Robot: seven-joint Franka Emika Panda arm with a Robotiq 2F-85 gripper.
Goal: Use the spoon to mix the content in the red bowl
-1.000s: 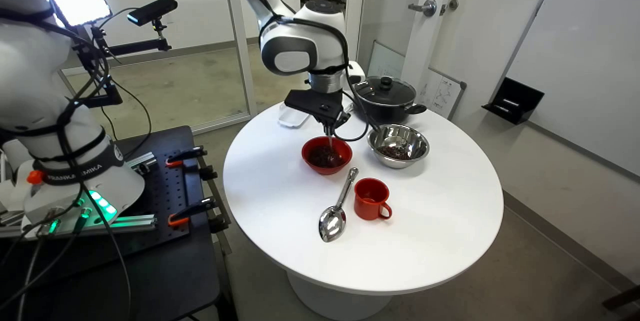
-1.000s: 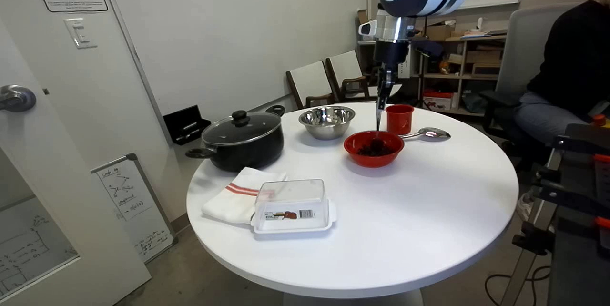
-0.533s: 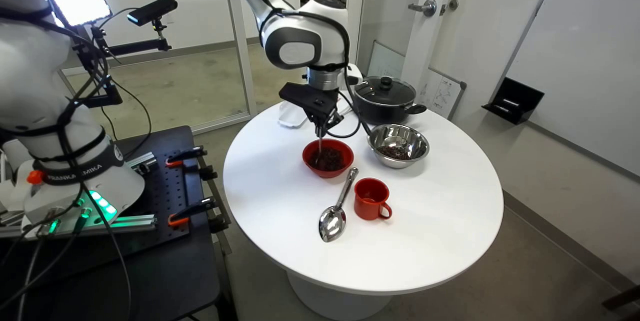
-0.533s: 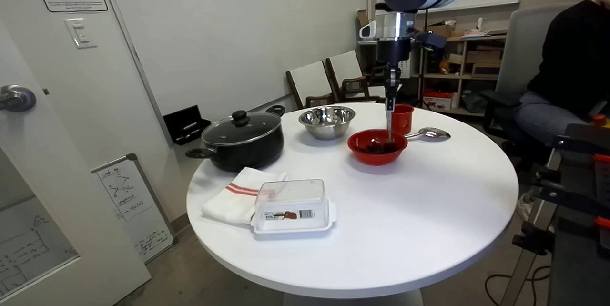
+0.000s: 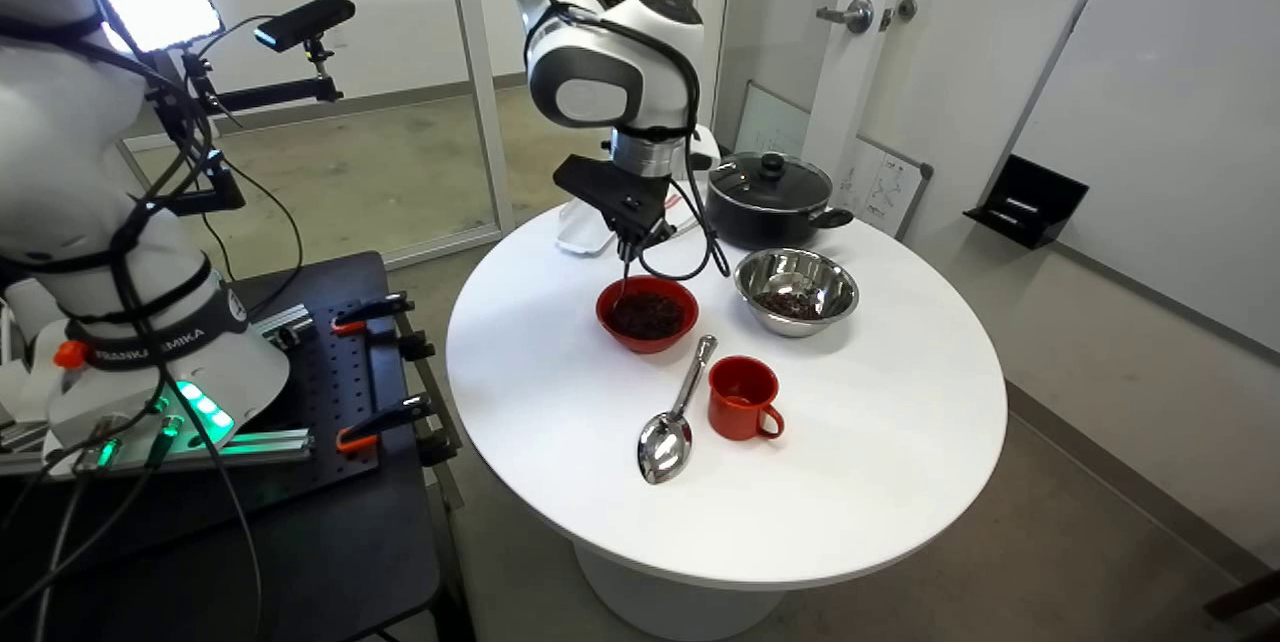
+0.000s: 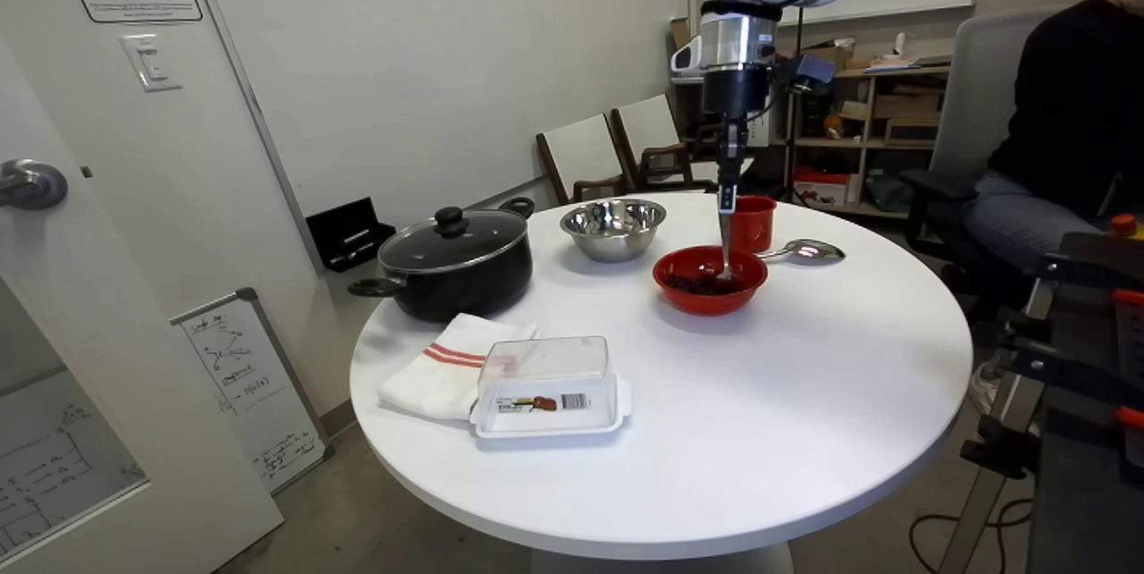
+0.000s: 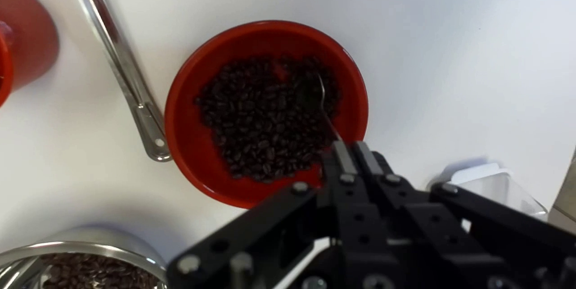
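As we read the wrist view, the jaws are clamped on the spoon (image 7: 331,125), its head among dark beans (image 7: 261,120) in the red bowl (image 7: 183,113). In an exterior view, a larger spoon (image 5: 665,445) lies beside the red mug (image 5: 738,402) on the table (image 5: 850,492). In an exterior view, we note the lidded pot (image 6: 460,277) near the steel bowl (image 6: 613,243).
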